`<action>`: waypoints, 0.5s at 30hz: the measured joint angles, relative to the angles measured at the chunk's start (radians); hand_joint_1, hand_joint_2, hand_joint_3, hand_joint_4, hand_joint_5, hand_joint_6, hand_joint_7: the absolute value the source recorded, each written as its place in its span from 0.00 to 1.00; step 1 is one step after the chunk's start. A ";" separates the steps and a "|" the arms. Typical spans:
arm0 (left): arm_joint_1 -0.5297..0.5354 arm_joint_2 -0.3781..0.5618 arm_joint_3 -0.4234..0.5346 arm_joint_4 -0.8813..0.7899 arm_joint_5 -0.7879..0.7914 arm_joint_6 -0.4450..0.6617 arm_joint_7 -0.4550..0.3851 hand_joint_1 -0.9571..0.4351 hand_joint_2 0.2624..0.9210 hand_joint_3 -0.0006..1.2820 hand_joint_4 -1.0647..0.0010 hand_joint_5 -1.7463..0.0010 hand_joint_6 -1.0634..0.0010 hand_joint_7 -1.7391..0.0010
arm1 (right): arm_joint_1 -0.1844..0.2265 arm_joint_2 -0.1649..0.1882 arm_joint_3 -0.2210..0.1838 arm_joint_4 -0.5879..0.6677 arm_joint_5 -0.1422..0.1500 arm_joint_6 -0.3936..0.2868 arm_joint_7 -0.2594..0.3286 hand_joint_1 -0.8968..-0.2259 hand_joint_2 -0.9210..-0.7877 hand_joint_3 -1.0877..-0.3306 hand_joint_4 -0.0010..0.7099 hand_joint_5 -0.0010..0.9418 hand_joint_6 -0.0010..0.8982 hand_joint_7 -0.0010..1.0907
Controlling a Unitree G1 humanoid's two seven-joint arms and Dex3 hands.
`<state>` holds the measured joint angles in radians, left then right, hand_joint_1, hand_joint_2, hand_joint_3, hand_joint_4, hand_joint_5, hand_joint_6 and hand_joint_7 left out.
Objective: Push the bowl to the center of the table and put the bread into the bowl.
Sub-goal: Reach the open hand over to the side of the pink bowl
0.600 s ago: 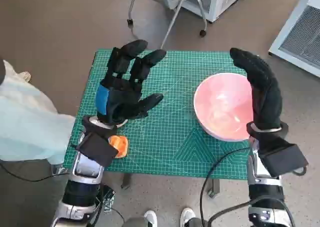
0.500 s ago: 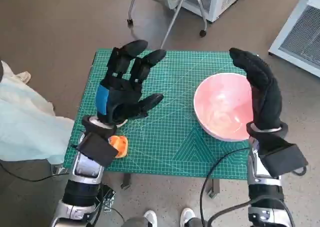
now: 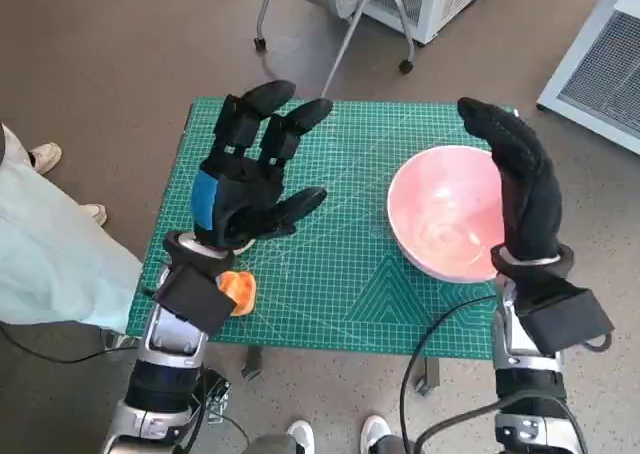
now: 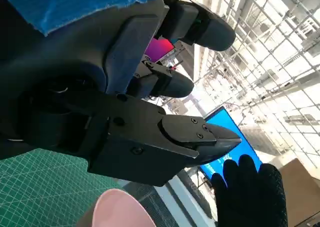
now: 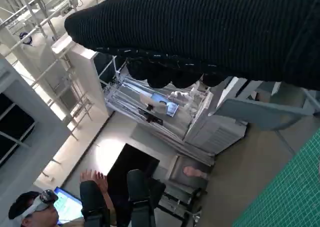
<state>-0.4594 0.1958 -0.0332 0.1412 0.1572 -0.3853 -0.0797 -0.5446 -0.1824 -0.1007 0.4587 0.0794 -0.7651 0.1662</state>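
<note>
Right hand [image 3: 522, 189] beside pink bowl [image 3: 445, 226] — raised, not touching; left hand [image 3: 250, 169] spread, empty.

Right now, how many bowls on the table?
1. The pink bowl sits on the table's right side, next to the right hand. The arms could hide something small, but no second bowl shows.

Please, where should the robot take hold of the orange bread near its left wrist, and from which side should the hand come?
The bread lies low on the green mat at the table's near left edge, half hidden under the left forearm. Probably best pinched across its exposed orange end, coming down from above. The left hand hovers open beyond it and would need to draw back first. Its full shape cannot be seen.
</note>
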 measured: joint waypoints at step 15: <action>0.007 0.000 0.000 0.000 0.000 -0.006 0.001 0.69 0.74 0.27 0.95 0.52 0.98 0.45 | -0.008 -0.048 -0.056 0.098 0.009 -0.055 0.000 0.46 0.00 0.38 0.51 0.00 0.02 0.72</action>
<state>-0.4519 0.1954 -0.0328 0.1416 0.1576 -0.3917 -0.0786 -0.5528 -0.2305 -0.1566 0.5562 0.0886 -0.8204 0.1666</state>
